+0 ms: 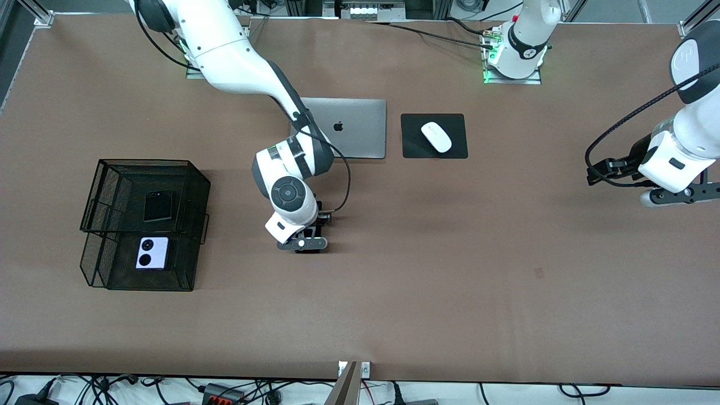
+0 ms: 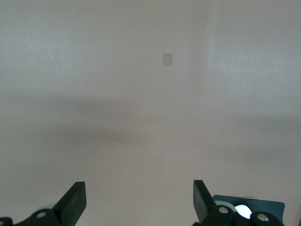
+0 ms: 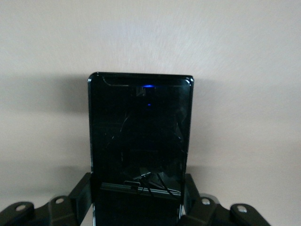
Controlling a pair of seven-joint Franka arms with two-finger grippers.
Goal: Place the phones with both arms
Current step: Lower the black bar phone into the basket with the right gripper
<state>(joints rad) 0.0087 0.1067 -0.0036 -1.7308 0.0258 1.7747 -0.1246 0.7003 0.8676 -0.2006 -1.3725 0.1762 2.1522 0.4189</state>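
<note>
A: Starting nearest the front camera. What sits lowest on the table [image 1: 427,315]?

B: The black mesh basket [image 1: 93,256] toward the right arm's end. It has two tiers. The lilac phone [image 1: 152,253], two black circles on its face, lies flat in the lower tier, the part nearer the camera. The small squarish black phone [image 1: 158,205] lies in the upper tier, farther back.

A: Right gripper?

B: The right gripper [image 1: 304,244] is low at the table's middle, roughly level with the basket's lower tier and well apart from it. In the right wrist view its fingers [image 3: 83,195] press on both long edges of the long black slab phone [image 3: 141,136]. Clamped on it. The slab's glossy face points at the wrist camera and its free end reaches out over bare tabletop. I cannot tell whether the slab touches the table.

A: Left gripper?

B: The left gripper [image 1: 678,196] hangs over bare table at the left arm's end, waiting. In the left wrist view its fingertips [image 2: 75,200] stand wide apart with nothing between them.

A: Farther back?

B: A black mouse pad [image 1: 413,149] with the white mouse [image 1: 436,136] on it, and beside that, toward the right arm's end, the closed silver laptop [image 1: 360,132], partly covered by the right arm [image 1: 242,62]. The left arm [image 1: 689,135] rises past the view's edge.
</note>
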